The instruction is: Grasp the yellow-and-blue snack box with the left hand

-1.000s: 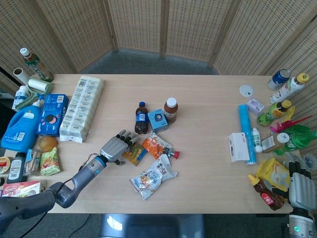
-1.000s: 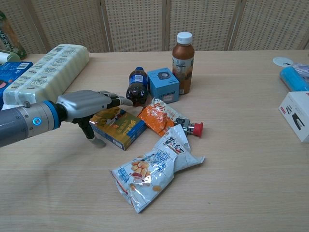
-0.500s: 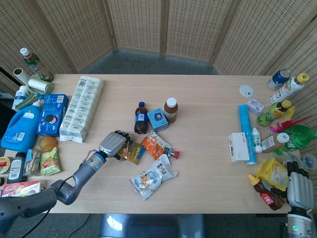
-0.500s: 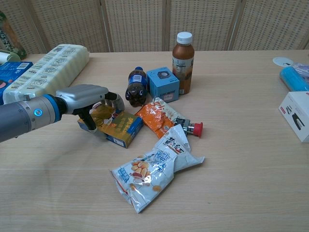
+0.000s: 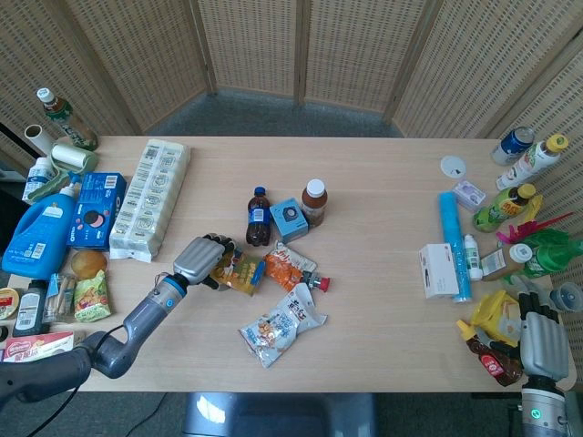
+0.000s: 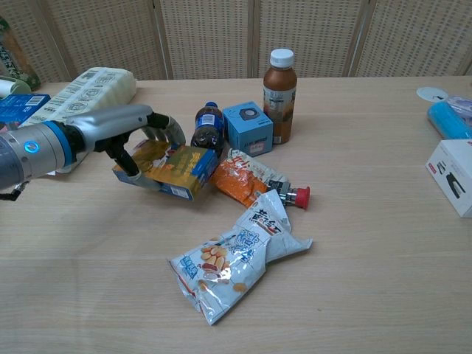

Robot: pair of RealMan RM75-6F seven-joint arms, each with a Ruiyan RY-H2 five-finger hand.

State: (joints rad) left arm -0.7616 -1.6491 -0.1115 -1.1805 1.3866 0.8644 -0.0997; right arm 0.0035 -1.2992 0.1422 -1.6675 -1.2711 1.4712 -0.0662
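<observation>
1. Since a second ago my left robot hand (image 6: 136,136) has gone from lying flat over the yellow-and-blue cardboard snack box (image 6: 168,169) to wrapping it, and the box has shifted up-table with one end tilted.
2. My left robot hand now grasps the box, fingers (image 6: 171,130) curled over its far edge and the thumb under its near edge; in the head view the same hand (image 5: 199,259) covers the box's left end (image 5: 240,271).
3. The box is held just above the pale wooden table (image 6: 369,280), just in front of the small dark cola bottle (image 6: 208,130) and touching the orange foil snack packet (image 6: 245,179).
4. To finish well, I judge I should firm the grip evenly, then keep lifting straight up, away from the bottle and the packet so neither is dragged.
5. My right robot hand (image 5: 540,344) rests at the table's right edge among bottles, holding nothing, its fingers fairly straight.
6. The thumb contact is partly hidden.
</observation>
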